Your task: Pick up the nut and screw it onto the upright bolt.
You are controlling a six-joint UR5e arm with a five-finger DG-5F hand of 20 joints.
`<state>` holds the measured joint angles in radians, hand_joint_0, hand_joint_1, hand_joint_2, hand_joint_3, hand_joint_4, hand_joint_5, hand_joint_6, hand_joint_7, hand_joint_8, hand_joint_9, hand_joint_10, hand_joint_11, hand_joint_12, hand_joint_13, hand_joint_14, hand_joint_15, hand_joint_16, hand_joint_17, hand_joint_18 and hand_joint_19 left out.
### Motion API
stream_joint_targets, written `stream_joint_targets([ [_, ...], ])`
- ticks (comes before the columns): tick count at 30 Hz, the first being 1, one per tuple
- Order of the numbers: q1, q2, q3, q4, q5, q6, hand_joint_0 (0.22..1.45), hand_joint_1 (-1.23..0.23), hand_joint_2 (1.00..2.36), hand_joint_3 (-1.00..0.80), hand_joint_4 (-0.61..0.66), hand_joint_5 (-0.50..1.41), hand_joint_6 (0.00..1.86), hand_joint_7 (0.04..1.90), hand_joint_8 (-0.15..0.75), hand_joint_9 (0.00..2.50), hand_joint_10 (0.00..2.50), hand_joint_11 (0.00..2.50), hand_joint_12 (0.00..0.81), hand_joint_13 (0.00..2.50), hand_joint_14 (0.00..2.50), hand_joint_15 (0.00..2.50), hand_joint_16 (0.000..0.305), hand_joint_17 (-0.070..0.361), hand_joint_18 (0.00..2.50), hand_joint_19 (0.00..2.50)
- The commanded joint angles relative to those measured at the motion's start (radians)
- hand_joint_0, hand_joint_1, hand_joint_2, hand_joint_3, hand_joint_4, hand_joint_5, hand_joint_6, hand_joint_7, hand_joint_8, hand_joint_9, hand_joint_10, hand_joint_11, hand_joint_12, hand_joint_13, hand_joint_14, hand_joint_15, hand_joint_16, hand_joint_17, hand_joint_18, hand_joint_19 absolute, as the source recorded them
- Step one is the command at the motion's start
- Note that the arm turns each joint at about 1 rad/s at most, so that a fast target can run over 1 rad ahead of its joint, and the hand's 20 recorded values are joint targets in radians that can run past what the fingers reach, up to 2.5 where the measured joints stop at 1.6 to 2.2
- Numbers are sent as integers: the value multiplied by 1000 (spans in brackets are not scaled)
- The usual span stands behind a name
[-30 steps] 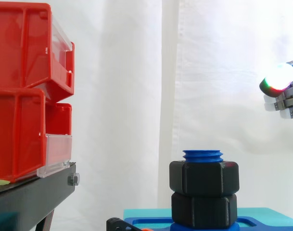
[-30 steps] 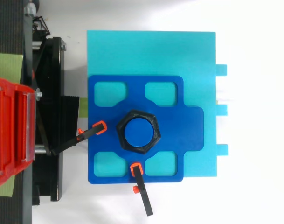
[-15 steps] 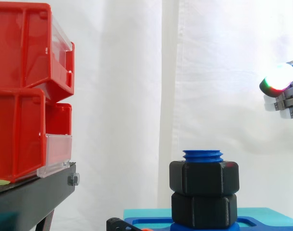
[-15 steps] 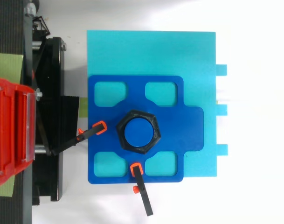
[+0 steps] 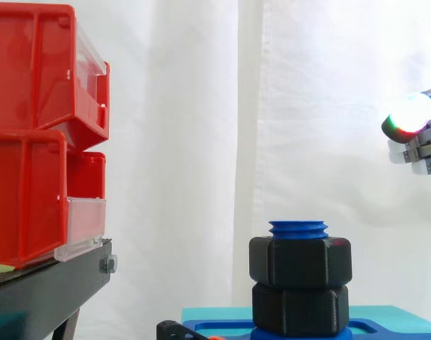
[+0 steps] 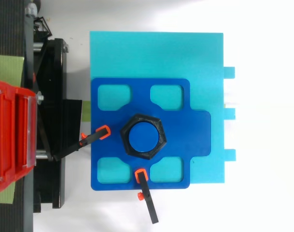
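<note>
Red bins stand well left of the blue bolt.

No visible change over the last second. The hand held the same spot at the right edge, well above the bolt. The upper nut didn't turn or shift in either view.

Layout: bolt, nuts, fixture plate and surroundings.

The bolt stands upright mid-plate on the fixture plate, which lies on the base board toward its 7 o'clock corner. The upper nut sits on the lower nut, both around the bolt. One clamp lies at the bolt's 9 o'clock and a second clamp at its 6 o'clock. The stand bearing the bins lies at the board's 9 o'clock. In the side view, the hand hangs at the bolt's 2 o'clock, well apart.
</note>
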<state>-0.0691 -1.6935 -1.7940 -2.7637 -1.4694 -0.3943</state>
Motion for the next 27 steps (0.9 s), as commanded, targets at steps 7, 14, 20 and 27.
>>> stream_joint_targets([
  [7,0,0,-1,-1,0,0,501,-478,1000,-500,149,-236,501,657,173,9,0,0,318,0,0,0,43,98,0,0],
  [14,0,0,-1,-1,0,0,501,-506,1000,-500,152,-230,501,638,174,70,0,0,319,0,0,0,44,98,0,0],
  [20,0,0,1,-1,0,0,504,-492,1000,-500,144,-233,501,653,171,19,0,0,318,0,0,0,43,98,0,0],
  [27,0,0,-1,-1,0,0,507,-495,1000,-500,154,-233,502,668,171,21,0,0,317,0,0,0,43,97,0,0],
])
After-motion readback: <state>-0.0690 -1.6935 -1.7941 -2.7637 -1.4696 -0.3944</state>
